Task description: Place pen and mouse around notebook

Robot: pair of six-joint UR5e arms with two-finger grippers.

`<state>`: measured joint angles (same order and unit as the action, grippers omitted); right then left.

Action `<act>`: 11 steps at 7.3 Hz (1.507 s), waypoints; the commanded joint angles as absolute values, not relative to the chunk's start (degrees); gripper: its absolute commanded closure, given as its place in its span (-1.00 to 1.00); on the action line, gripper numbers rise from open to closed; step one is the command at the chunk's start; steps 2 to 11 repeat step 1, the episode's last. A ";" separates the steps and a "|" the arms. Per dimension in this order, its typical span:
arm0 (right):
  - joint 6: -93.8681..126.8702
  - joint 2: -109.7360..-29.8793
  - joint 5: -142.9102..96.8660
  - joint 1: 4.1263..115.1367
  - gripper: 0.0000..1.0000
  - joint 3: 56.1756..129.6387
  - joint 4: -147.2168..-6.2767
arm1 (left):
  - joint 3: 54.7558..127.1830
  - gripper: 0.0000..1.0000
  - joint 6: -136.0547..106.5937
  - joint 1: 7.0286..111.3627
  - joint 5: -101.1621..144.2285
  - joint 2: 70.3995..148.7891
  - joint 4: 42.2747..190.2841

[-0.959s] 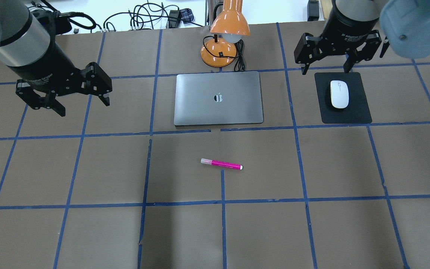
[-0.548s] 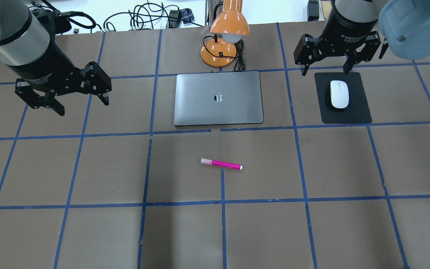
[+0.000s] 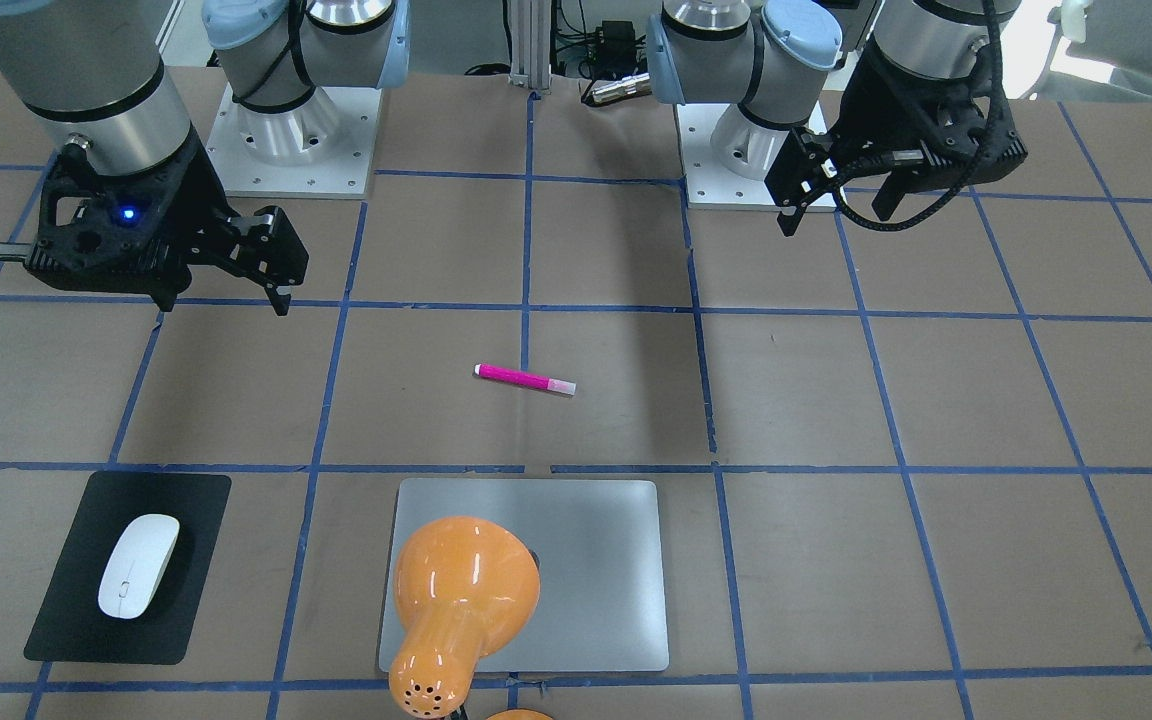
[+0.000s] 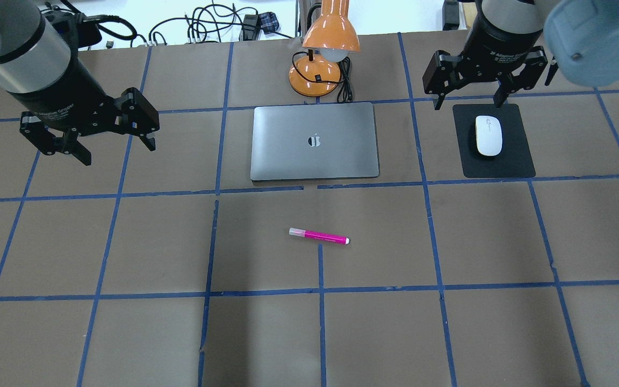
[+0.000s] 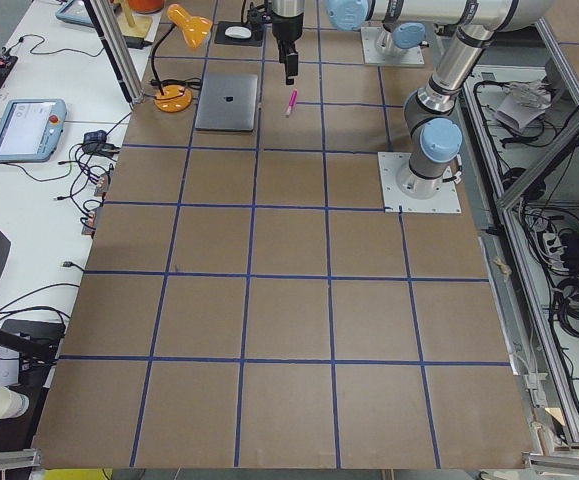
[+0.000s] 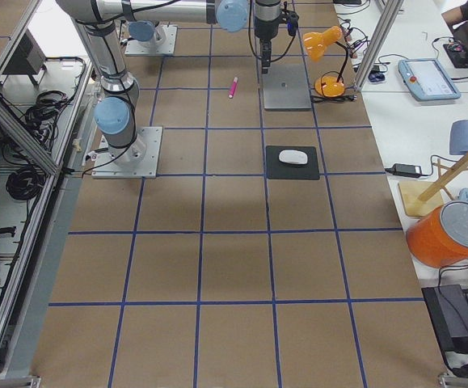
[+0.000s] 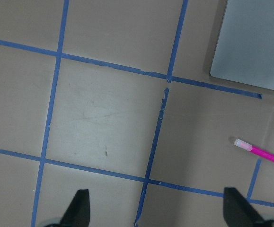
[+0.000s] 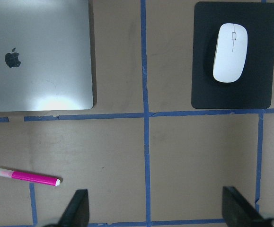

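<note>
The silver-grey notebook [image 4: 336, 156] lies closed at the table's far middle. The magenta pen [image 4: 318, 236] lies flat on the brown paper in front of it, pale cap pointing left, also seen in both wrist views [image 7: 262, 152] [image 8: 28, 176]. The white mouse [image 4: 488, 135] rests on a black mat [image 4: 513, 164] to the notebook's right. My left gripper [image 4: 117, 152] hovers open and empty, left of the notebook. Above the mat's far edge my right gripper [image 4: 468, 103] hangs open, holding nothing.
An orange desk lamp [image 4: 323, 54] stands just behind the notebook, its cord beside the base; in the front-facing view its shade [image 3: 456, 600] covers part of the notebook [image 3: 606, 580]. Blue tape lines grid the brown tabletop. Cables lie beyond the far edge.
My left gripper has stayed where it was. The right gripper has barely shifted. Pen, mouse and notebook lie where they were.
</note>
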<state>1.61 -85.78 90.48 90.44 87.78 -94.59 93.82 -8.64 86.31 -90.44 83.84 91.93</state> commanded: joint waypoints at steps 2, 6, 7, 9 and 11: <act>1.58 -85.78 90.44 90.44 -1.00 87.80 -94.66 | 93.78 -1.00 -8.61 86.31 -90.44 83.85 91.93; 1.58 -85.78 90.44 90.44 -1.00 87.80 -94.66 | 93.78 -1.00 -8.61 86.31 -90.44 83.85 91.93; 1.58 -85.78 90.44 90.44 -1.00 87.80 -94.66 | 93.78 -1.00 -8.61 86.31 -90.44 83.85 91.93; 1.58 -85.78 90.44 90.44 -1.00 87.80 -94.66 | 93.78 -1.00 -8.61 86.31 -90.44 83.85 91.93; 1.58 -85.78 90.44 90.44 -1.00 87.80 -94.66 | 93.78 -1.00 -8.61 86.31 -90.44 83.85 91.93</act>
